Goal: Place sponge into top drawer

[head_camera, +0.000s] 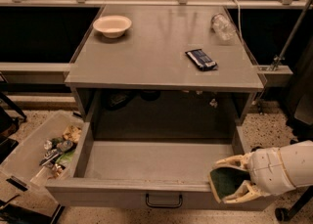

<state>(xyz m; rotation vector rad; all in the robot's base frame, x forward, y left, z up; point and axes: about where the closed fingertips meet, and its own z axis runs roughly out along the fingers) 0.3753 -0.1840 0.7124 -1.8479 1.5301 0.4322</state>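
Note:
The top drawer [146, 162] is pulled fully open below the grey cabinet top, its flat bottom bare, with a dark bar handle [164, 201] on its front panel. My gripper [226, 181] comes in from the right on a white arm, at the drawer's front right corner. It is shut on the sponge [223, 181], whose dark green face points left, held on edge just above the drawer's front rim.
On the cabinet top stand a cream bowl [112, 25], a dark blue snack wrapper [201, 59] and a clear bottle [223, 25] lying down. A clear plastic bin [29, 152] of clutter sits on the floor at the left. A chair caster [281, 213] shows at the lower right.

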